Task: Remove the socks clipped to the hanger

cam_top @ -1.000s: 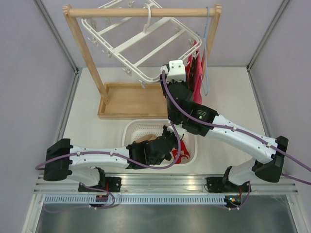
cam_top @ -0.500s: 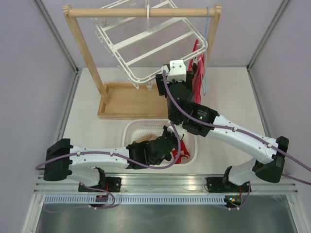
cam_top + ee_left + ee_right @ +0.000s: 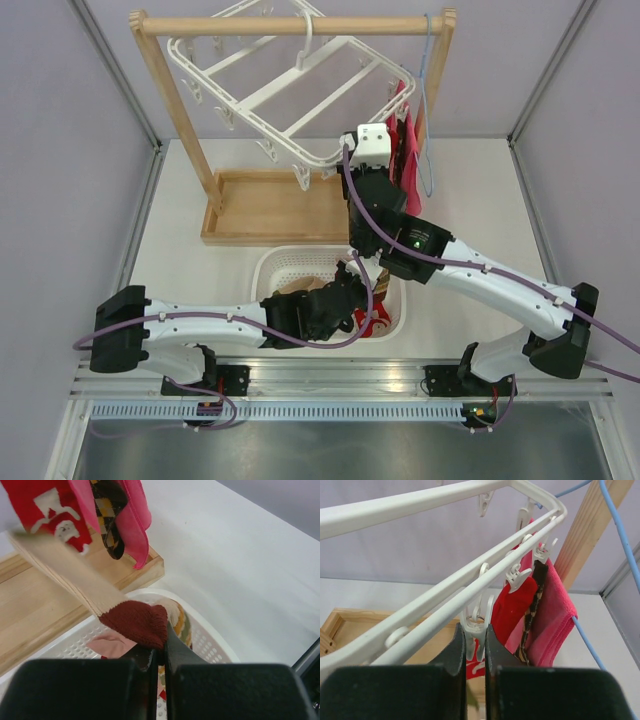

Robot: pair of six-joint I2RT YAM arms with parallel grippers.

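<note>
The white hanger (image 3: 290, 85) hangs tilted from the wooden rack's top bar. My right gripper (image 3: 476, 632) is shut on one of its small white clips (image 3: 479, 622), near the frame's lower right corner (image 3: 352, 165). A red sock (image 3: 517, 605) and a brown diamond-patterned sock (image 3: 532, 605) hang from neighbouring clips. Low over the basket, my left gripper (image 3: 162, 650) is shut on the dark red toe of a tan sock (image 3: 135, 622). That sock stretches up and to the left, and its top end is blurred. In the left wrist view, a red sock with white marks (image 3: 45, 505) hangs above.
A white perforated basket (image 3: 275, 262) sits between the arms and holds several socks (image 3: 112, 642). The wooden rack (image 3: 170, 90) stands on a wooden tray (image 3: 270, 205). A large pink-red cloth (image 3: 552, 615) hangs from the white hanger, beside a light-blue wire hanger (image 3: 428, 100) at the rack's right post.
My right gripper has shut on a hanger clip. The hanger has swung and tilted between frames. The left arm has stayed put, still holding the tan sock.
</note>
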